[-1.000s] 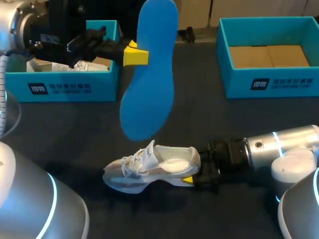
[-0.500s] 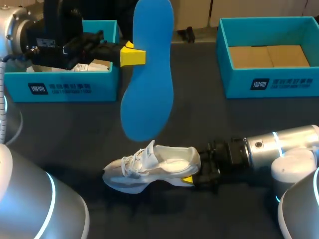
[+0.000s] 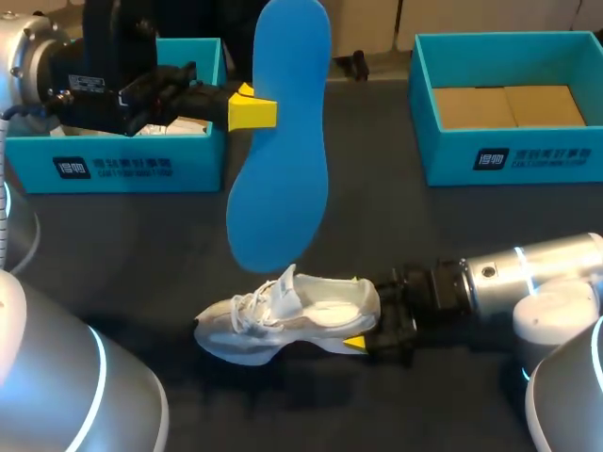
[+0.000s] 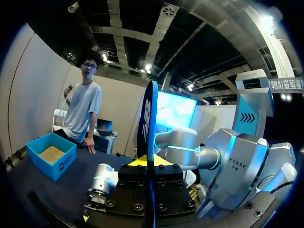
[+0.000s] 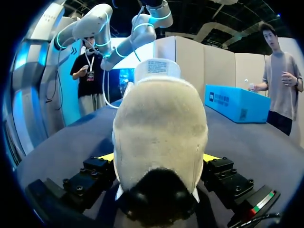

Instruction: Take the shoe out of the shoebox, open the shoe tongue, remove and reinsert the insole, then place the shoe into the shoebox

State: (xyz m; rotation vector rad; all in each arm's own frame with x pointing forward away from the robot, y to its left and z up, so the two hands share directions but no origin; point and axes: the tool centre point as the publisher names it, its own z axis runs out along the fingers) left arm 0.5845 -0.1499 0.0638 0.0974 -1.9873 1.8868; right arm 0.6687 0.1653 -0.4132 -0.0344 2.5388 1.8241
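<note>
My left gripper (image 3: 252, 108) is shut on a blue insole (image 3: 278, 141) and holds it upright in the air above the table, its lower end just over the shoe. In the left wrist view the insole (image 4: 147, 118) stands edge-on between the fingers of this gripper (image 4: 148, 162). The white shoe (image 3: 287, 318) lies on the dark table, toe toward my left, tongue raised. My right gripper (image 3: 357, 313) is at its heel, fingers spread on either side. In the right wrist view the heel (image 5: 159, 128) fills the space between the open fingers of the right gripper (image 5: 159, 157).
A teal shoebox (image 3: 122, 165) with white paper inside stands at the back left, behind my left arm. A second teal shoebox (image 3: 509, 151), with a bare cardboard floor, stands at the back right. Dark tabletop (image 3: 424, 226) lies between them.
My right gripper's fingers have spread a little wider at the heel. The left arm has shifted the insole slightly to the left.
</note>
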